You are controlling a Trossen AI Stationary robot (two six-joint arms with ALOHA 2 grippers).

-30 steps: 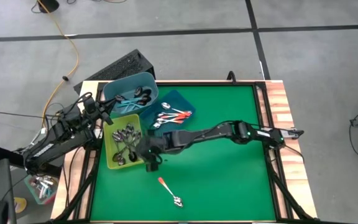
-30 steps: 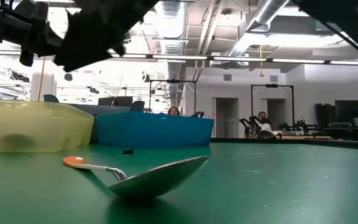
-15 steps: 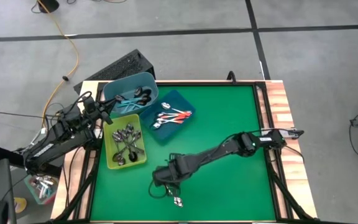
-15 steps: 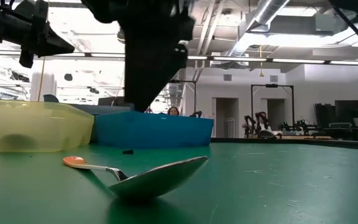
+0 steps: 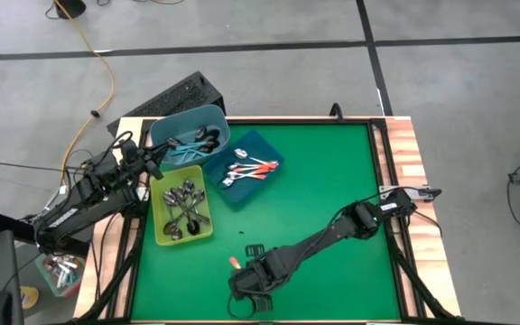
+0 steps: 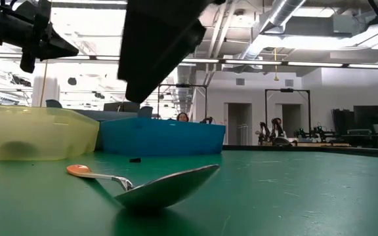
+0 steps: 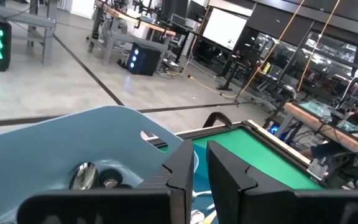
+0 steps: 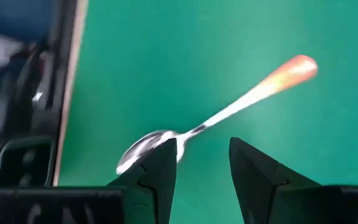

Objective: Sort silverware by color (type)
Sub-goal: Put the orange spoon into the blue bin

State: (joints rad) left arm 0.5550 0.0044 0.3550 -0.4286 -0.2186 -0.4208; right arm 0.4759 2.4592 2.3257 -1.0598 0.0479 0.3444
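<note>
Orange-handled metal spoon [image 8: 229,112] lies on green worktop [image 5: 332,181] near its front edge under released right pincer [image 8: 201,165]; yellow-green bin [image 5: 162,236] holds silver spoons, teal bin [image 5: 165,131] blue-handled ones, dark-blue tray [image 5: 264,144] orange-handled ones; left pincer [image 7: 199,177] clenched, empty.

- The worktop [image 5: 332,181] is a green mat inside a dark frame, with wood-grain edging on its right side.
- 3 bins stand together at its far-left corner: a light-blue bin [image 5: 213,122], a dark-blue bin [image 5: 264,144] and a yellow-green bin [image 5: 161,236], each holding spoons.
- 1 orange-handled spoon [image 6: 146,185] lies on the mat near the front edge.
- A small black piece [image 5: 254,249] lies just beyond it.
</note>
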